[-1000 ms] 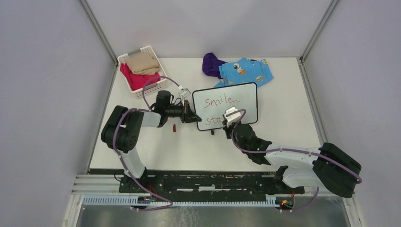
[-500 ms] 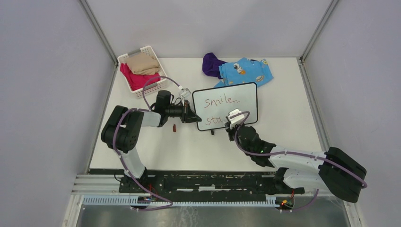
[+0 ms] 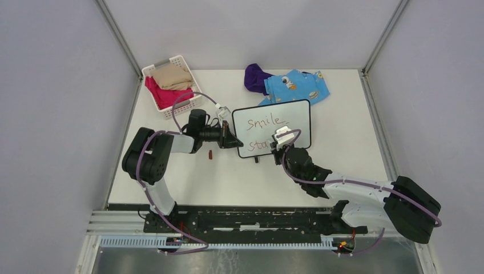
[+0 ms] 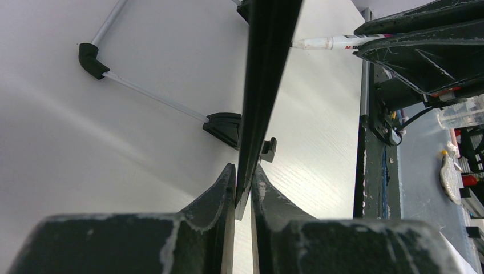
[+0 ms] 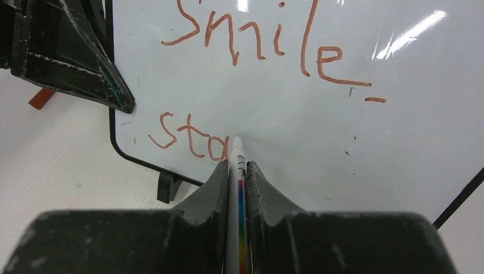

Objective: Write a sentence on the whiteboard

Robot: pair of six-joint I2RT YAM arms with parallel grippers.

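The whiteboard (image 3: 291, 117) stands tilted at mid table, black-framed. It bears reddish-brown writing (image 5: 259, 43): "smile" with a dash on top, "sta" (image 5: 188, 138) below. My left gripper (image 3: 233, 141) is shut on the board's left edge, seen edge-on in the left wrist view (image 4: 265, 74). My right gripper (image 5: 238, 165) is shut on a white marker (image 5: 237, 157) with a rainbow stripe. Its tip touches the board just right of "sta". The marker also shows in the left wrist view (image 4: 328, 41). From above, the right gripper (image 3: 279, 142) covers the lower line's end.
A white slatted basket (image 3: 188, 105) with folded tan and pink cloth stands at back left. A purple cloth (image 3: 255, 77) and a blue patterned cloth (image 3: 299, 85) lie behind the board. A small red cap (image 3: 210, 153) lies on the table by the left arm.
The right arm shifted a little right, then slightly up the board. The left gripper and the board have not moved.
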